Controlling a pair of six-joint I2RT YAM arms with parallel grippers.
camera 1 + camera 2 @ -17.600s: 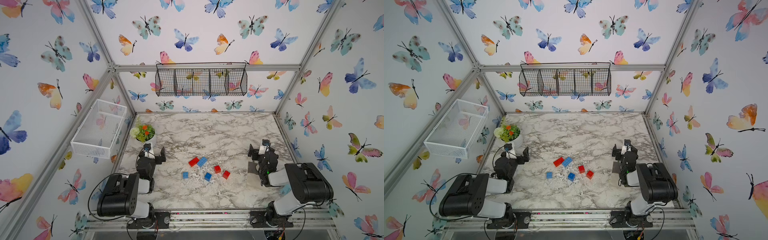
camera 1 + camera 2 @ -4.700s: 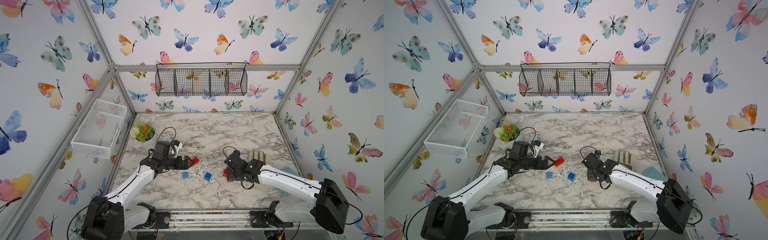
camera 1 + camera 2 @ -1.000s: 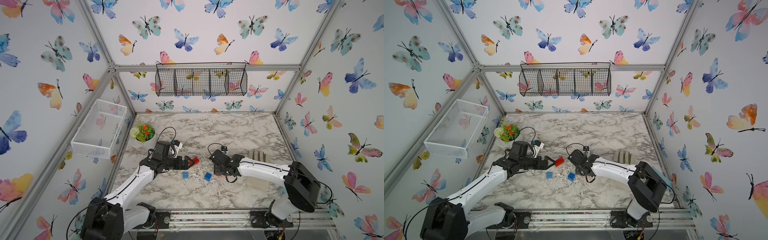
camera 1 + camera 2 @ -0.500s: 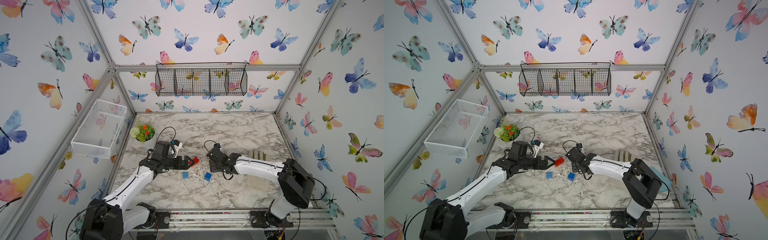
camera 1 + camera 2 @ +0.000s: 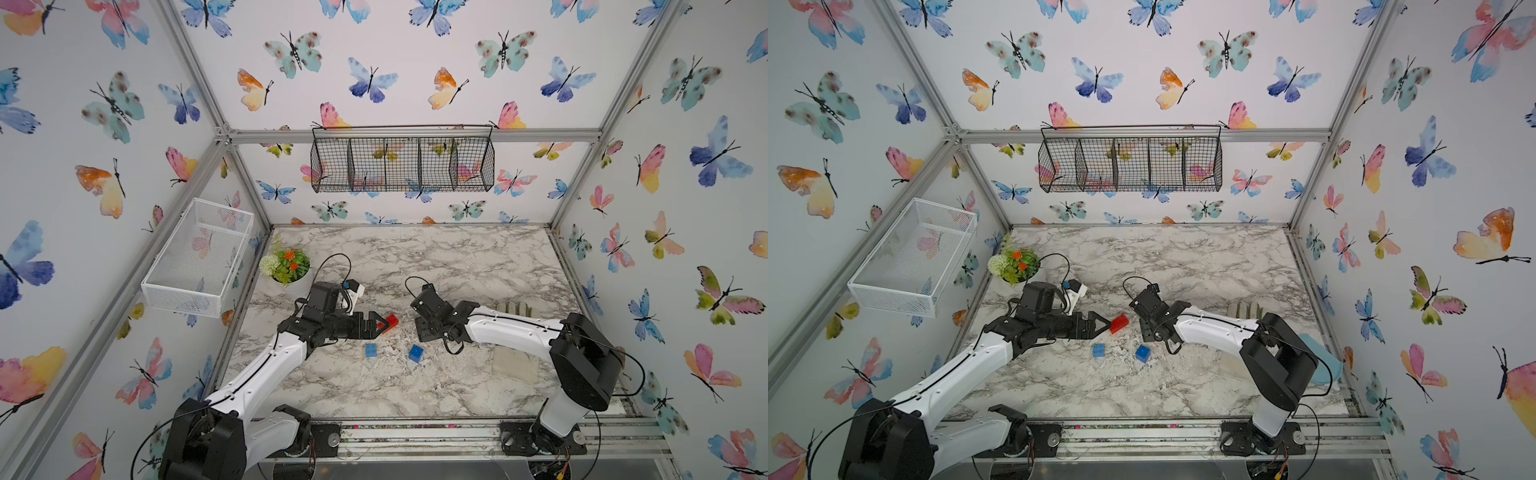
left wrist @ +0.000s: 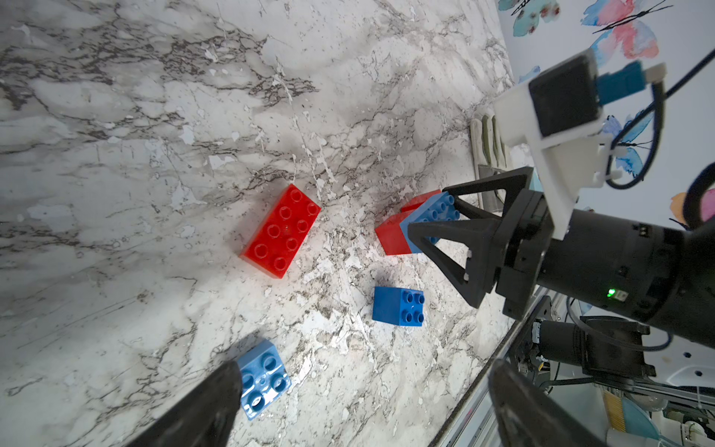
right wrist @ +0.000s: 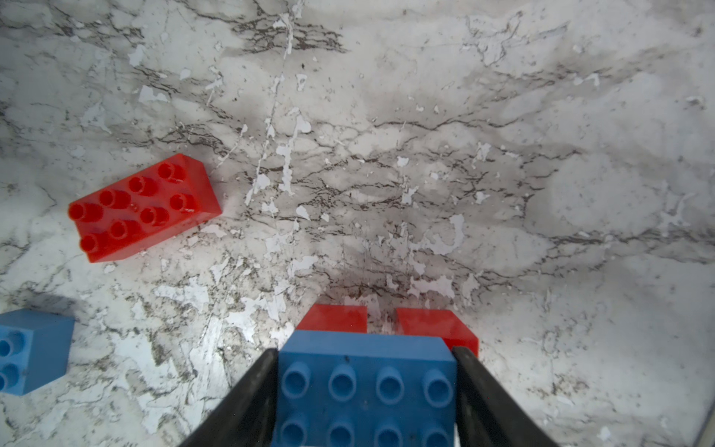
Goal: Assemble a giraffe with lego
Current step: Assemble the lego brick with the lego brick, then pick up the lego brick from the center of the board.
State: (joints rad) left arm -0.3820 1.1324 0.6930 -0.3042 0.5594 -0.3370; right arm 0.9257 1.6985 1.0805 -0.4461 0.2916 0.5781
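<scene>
We are working on a grey-veined marble tabletop (image 5: 415, 257) inside a butterfly-papered enclosure. Nearest the front edge, a pale blue square studded brick (image 5: 370, 350) and a darker blue square brick (image 5: 415, 353) are lying loose, studs up and apart. Just behind them the left gripper (image 5: 379, 326) is hovering empty, jaws spread wide, beside the long red eight-stud brick (image 6: 281, 231). Across from it the right gripper (image 7: 365, 367) is flanking the long blue plastic brick (image 7: 365, 391), which is sitting on two red square bricks (image 7: 332, 318). Its fingers are lying flush against both sides, and we cannot tell whether they are pressing.

We are judging the giraffe (image 6: 392, 238) as having only legs and body. Next, we are expecting to back off without tipping it, then stack the blue neck bricks. A potted plant (image 5: 286, 266) is standing farthest back.
</scene>
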